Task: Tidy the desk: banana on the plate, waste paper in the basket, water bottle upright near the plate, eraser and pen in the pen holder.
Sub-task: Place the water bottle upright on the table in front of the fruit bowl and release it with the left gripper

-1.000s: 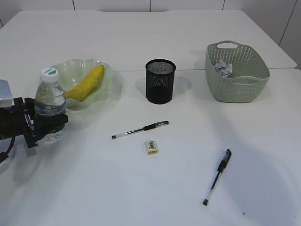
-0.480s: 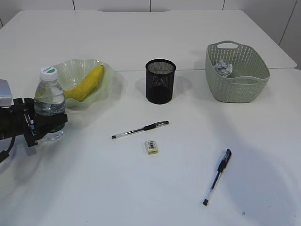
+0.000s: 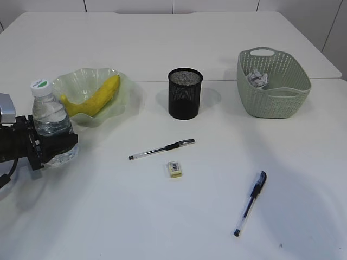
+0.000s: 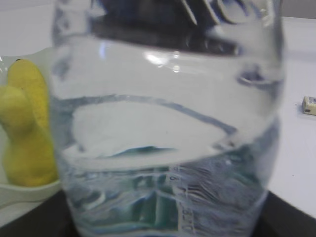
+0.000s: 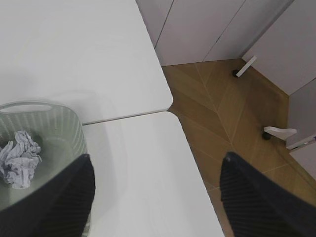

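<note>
My left gripper [image 3: 51,148] is opening around the clear water bottle [image 3: 50,123], which leans to the left just in front of the green plate [image 3: 127,92]; the bottle fills the left wrist view [image 4: 168,128]. The banana [image 3: 96,97] lies on the plate and also shows in the left wrist view [image 4: 24,133]. Crumpled waste paper [image 3: 257,78] lies in the green basket [image 3: 282,100], seen too in the right wrist view [image 5: 19,158]. A black-capped pen [image 3: 161,149], a yellow eraser [image 3: 174,169] and a blue pen [image 3: 250,202] lie on the desk before the black mesh pen holder [image 3: 185,93]. My right gripper [image 5: 155,192] is open and empty, out of the exterior view.
The desk's right edge and the wooden floor [image 5: 237,123] show beyond my right gripper. A seam between two tabletops [image 3: 325,78] runs behind the basket. The eraser shows at the right edge of the left wrist view [image 4: 309,104].
The bottle has tilted to the left in my left gripper; its cap moved left. The pens, eraser, banana and basket have not moved.
</note>
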